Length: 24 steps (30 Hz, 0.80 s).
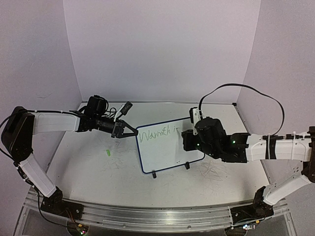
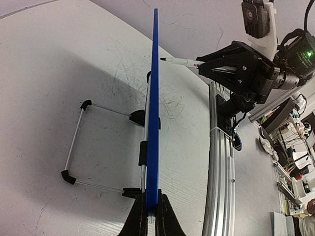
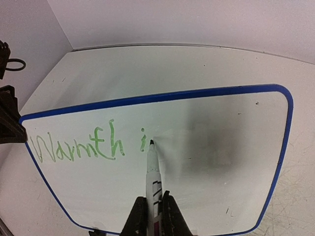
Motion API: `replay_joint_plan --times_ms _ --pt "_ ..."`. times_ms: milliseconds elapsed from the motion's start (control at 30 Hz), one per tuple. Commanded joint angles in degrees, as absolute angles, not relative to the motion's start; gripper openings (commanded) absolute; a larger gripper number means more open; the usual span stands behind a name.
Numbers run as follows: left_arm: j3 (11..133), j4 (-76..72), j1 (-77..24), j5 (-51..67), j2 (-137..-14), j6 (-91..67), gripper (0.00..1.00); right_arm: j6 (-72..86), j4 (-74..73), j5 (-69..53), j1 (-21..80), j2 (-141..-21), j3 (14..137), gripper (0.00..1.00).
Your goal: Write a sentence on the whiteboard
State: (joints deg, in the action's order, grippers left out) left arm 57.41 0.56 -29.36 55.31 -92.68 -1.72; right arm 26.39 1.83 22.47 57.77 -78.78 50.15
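The whiteboard [image 1: 165, 155] stands tilted on its black feet at mid-table. Green writing on it reads "Warmth i" [image 3: 78, 147], also visible in the top view [image 1: 156, 132]. My left gripper [image 1: 129, 132] is shut on the board's left blue rim; the left wrist view shows the rim [image 2: 153, 98] edge-on between its jaws [image 2: 151, 199]. My right gripper [image 3: 153, 199] is shut on a white marker [image 3: 152, 167], whose dark tip is at the board surface [image 3: 221, 162] just right of the "i". The marker also shows in the left wrist view [image 2: 179, 61].
A small green cap [image 1: 108, 153] lies on the tabletop left of the board. The board's wire stand [image 2: 74, 147] sticks out behind it. An aluminium rail [image 1: 147, 214] runs along the table's near edge. Walls close off the back and sides.
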Motion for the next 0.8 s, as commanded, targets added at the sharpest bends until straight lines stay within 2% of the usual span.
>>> replay_joint_plan --times_ms 0,767 --pt "58.98 3.08 -30.85 55.92 -92.9 -0.79 0.0 25.32 2.5 24.58 57.3 -79.38 52.88 0.0" --pt "59.11 3.16 -30.85 55.88 -92.9 -0.7 0.0 27.35 2.23 23.02 57.02 -80.33 51.42 0.0"
